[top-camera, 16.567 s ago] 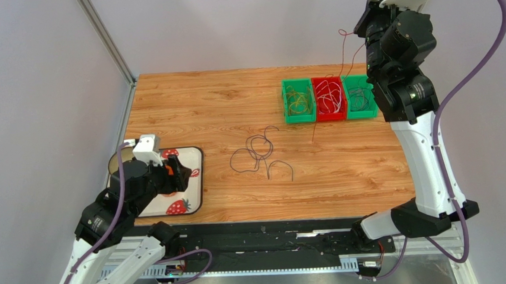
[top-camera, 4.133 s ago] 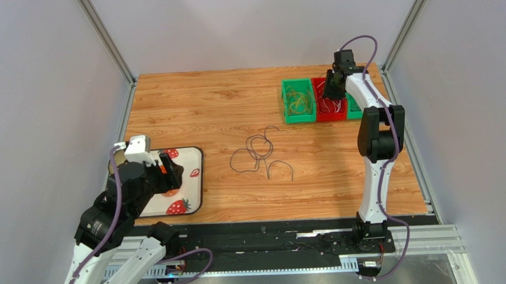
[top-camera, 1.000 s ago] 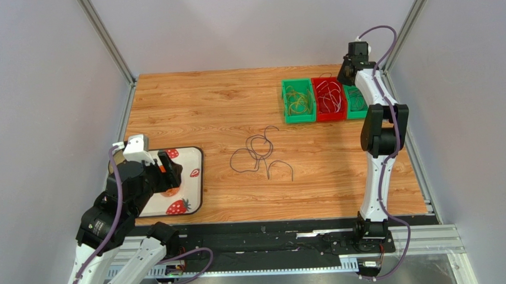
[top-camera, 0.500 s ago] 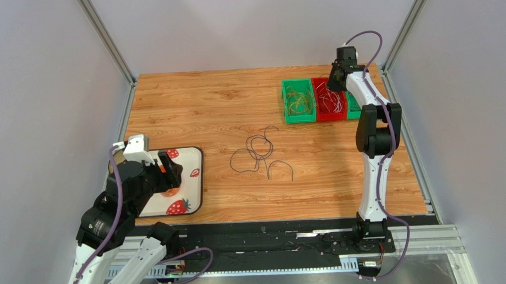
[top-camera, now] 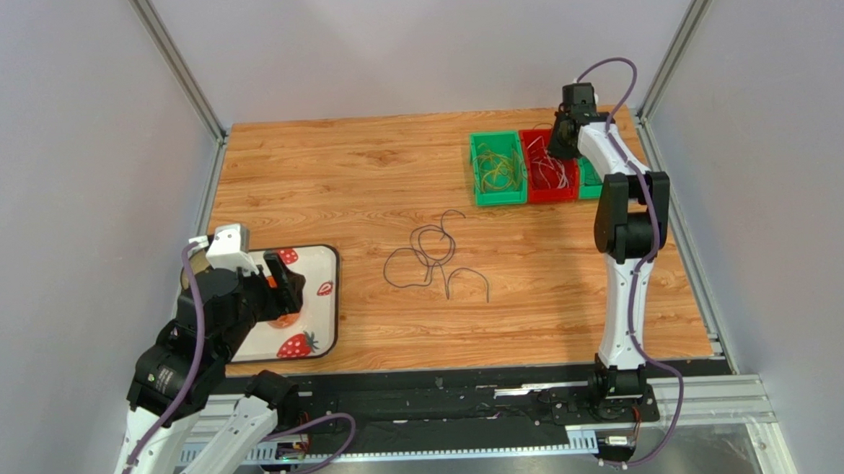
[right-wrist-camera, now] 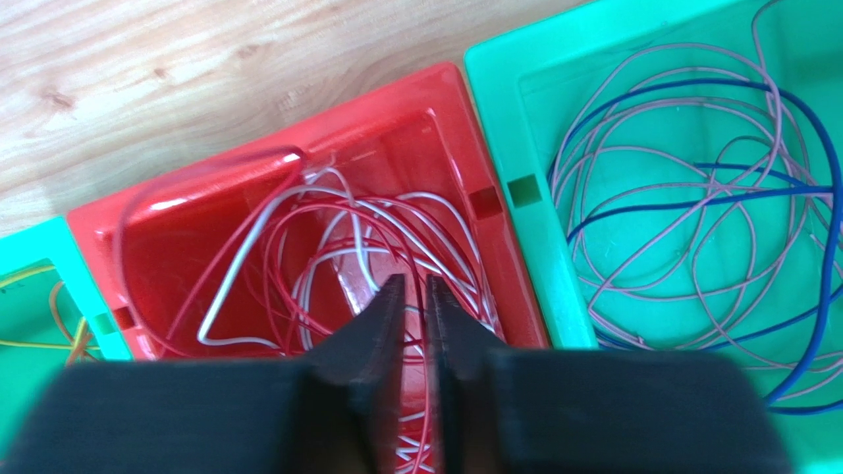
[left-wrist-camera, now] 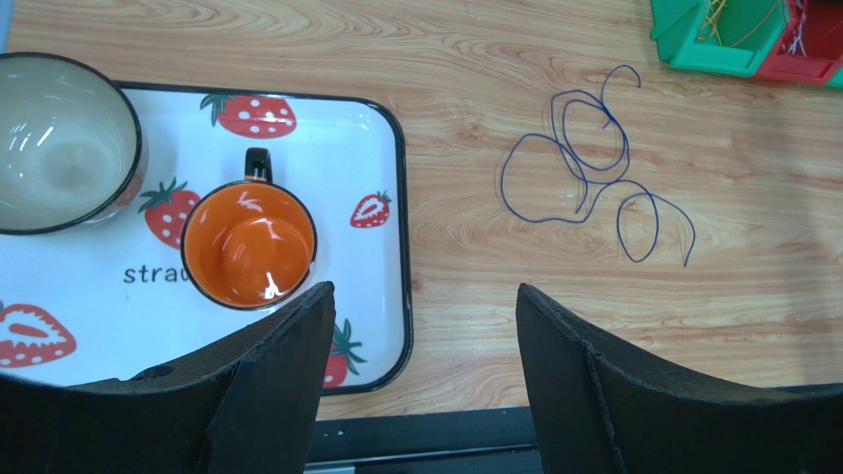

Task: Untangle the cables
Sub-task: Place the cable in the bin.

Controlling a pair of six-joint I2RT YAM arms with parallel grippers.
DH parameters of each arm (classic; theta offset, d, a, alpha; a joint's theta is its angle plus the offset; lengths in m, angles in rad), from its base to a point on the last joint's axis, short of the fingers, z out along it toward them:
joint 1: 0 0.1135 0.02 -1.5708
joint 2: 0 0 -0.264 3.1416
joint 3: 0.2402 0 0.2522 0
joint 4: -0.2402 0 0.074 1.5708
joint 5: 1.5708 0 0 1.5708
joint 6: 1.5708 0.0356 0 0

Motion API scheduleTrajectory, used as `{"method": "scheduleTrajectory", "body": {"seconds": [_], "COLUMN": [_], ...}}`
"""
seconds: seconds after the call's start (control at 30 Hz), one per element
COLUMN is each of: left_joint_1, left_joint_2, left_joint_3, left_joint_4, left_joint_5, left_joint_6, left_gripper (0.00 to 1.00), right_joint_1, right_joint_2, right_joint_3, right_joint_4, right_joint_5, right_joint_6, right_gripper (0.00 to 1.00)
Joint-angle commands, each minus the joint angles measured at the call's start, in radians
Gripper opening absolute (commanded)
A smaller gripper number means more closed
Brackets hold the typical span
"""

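Observation:
A loose dark cable tangle point(top-camera: 433, 260) lies on the wooden table's middle; in the left wrist view the same cable point(left-wrist-camera: 584, 168) looks dark blue. More cables sit sorted in three bins at the back right. Red and white cables point(right-wrist-camera: 327, 227) fill the red bin point(right-wrist-camera: 297, 128). My right gripper point(right-wrist-camera: 414, 281) hangs just above them, its jaws a narrow slit apart, with one red strand running loose through the gap. In the top view that gripper point(top-camera: 555, 143) is over the red bin point(top-camera: 547, 133). My left gripper point(left-wrist-camera: 423, 291) is wide open and empty near the tray.
A green bin point(right-wrist-camera: 515, 118) right of the red one holds purple and blue cables point(right-wrist-camera: 693, 197). Another green bin point(top-camera: 498, 198) on the left holds yellow cables point(top-camera: 496, 170). A strawberry tray point(left-wrist-camera: 401, 197) carries an orange cup point(left-wrist-camera: 247, 247) and a bowl point(left-wrist-camera: 59, 143).
My right gripper has swung from beyond the bins' back right corner to above the red bin. The left arm has shifted slightly and the table tangle has not moved.

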Motion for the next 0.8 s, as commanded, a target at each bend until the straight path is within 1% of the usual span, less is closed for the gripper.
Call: {"method": "scheduleTrajectory", "body": {"seconds": [0.0, 0.1, 0.13, 0.2, 0.4, 0.57, 0.63, 0.67, 0.73, 0.77], "left_joint_1": [0.006, 0.008, 0.006, 0.006, 0.006, 0.006, 0.008, 0.006, 0.006, 0.006], "left_joint_2": [0.007, 0.0, -0.004, -0.01, -0.023, -0.027, -0.029, -0.029, -0.03, -0.03], "left_joint_3": [-0.001, -0.001, -0.001, -0.004, -0.005, -0.005, -0.005, -0.005, -0.005, -0.005], "left_joint_4": [0.032, 0.033, 0.032, 0.035, 0.038, 0.039, 0.039, 0.039, 0.039, 0.039], "left_joint_5": [0.003, 0.003, 0.004, 0.004, 0.01, 0.013, 0.015, 0.015, 0.015, 0.013], "left_joint_6": [0.014, 0.014, 0.014, 0.014, 0.017, 0.017, 0.017, 0.017, 0.017, 0.015], "left_gripper": [0.76, 0.76, 0.76, 0.76, 0.76, 0.76, 0.76, 0.76, 0.76, 0.76], "right_joint_1": [-0.001, -0.001, 0.024, 0.026, 0.028, 0.032, 0.034, 0.034, 0.042, 0.048], "right_joint_2": [-0.07, -0.116, -0.127, -0.144, -0.229, -0.32, -0.34, -0.357, -0.372, -0.377], "right_joint_3": [0.032, 0.049, 0.055, 0.074, 0.066, -0.003, -0.021, -0.052, -0.092, -0.124], "right_joint_4": [-0.049, -0.076, -0.086, -0.112, -0.153, -0.15, -0.15, -0.14, -0.117, -0.098], "right_joint_5": [0.017, 0.028, 0.029, 0.028, 0.032, 0.019, -0.01, -0.032, -0.113, -0.125], "right_joint_6": [-0.027, -0.036, -0.04, -0.043, -0.043, -0.04, -0.032, -0.023, -0.009, 0.002], "right_gripper": [0.26, 0.33, 0.34, 0.36, 0.36, 0.36, 0.35, 0.3, 0.25, 0.21]}}
